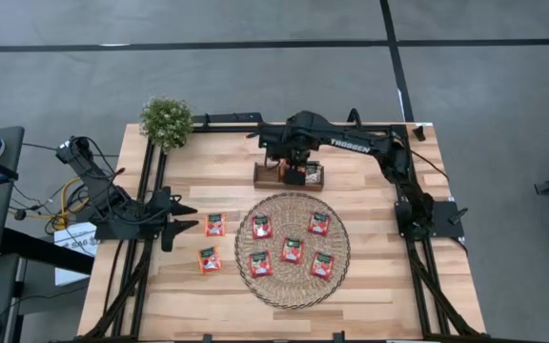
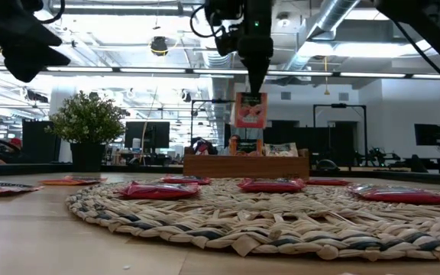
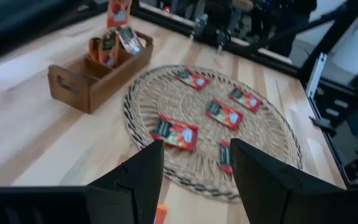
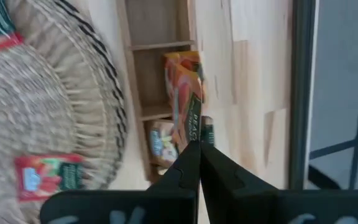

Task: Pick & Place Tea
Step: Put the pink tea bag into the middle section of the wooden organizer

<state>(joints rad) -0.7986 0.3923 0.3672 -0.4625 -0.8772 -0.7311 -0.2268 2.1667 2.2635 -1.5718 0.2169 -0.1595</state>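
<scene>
Your right gripper [image 1: 297, 168] sits at upper centre of the high view, over the wooden tray [image 1: 288, 177], fingers pinched tight on one red-orange tea sachet [image 2: 250, 109]. In the low view that held sachet hangs upright from the fingertips, clear above the tray's top edge, at upper centre of the frame. In the right wrist view the sachet is edge-on between the fingers, above the tray's middle compartment; a pale sachet [image 4: 161, 142] already lies in a neighbouring slot. Your left gripper [image 1: 175, 220] is parked at centre left of the high view, at the table's left edge, jaws spread moderately wide and holding nothing. In the left wrist view its two dark fingers [image 3: 143, 177] frame the mat with a clear gap between them. The round woven mat [image 1: 292, 250] is lower centre, just below the tray, with five red-orange sachets lying flat on it: two in the upper row [image 1: 261, 226], one in the middle [image 1: 292, 250], two lower [image 1: 321, 264]. Two more sachets [image 1: 214, 224] lie on bare wood just left of the mat, one above the other [image 1: 209, 258], near the left gripper's tips. A small potted plant [image 1: 167, 120] stands at the table's upper left corner.
</scene>
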